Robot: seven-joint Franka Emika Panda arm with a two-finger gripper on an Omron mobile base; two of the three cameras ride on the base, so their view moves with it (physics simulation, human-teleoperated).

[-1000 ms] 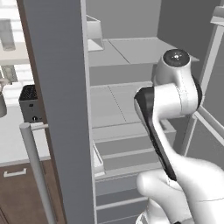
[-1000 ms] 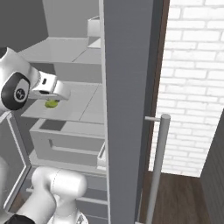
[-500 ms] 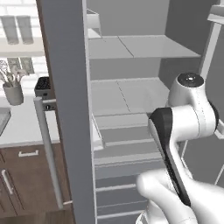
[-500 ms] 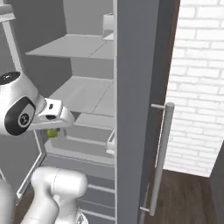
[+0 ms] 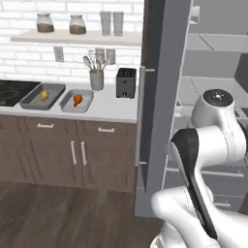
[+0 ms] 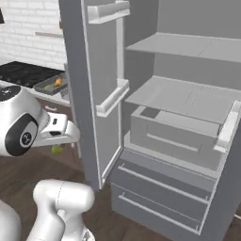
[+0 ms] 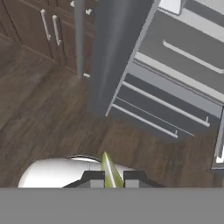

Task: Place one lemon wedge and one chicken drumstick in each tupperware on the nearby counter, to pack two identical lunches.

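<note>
Base swings from fridge toward counter. Fingers pinched shut on lemon wedge, hanging over floor. Both trays already hold drumstick; wedge delivery next.

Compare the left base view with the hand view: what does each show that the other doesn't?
Left base view alone: the counter with two tupperware, a drumstick in each, plus the toaster. Hand view alone: the gripper shut on a lemon wedge, above the wood floor. Both share: the open fridge door, the brown cabinets and the fridge drawers.
</note>
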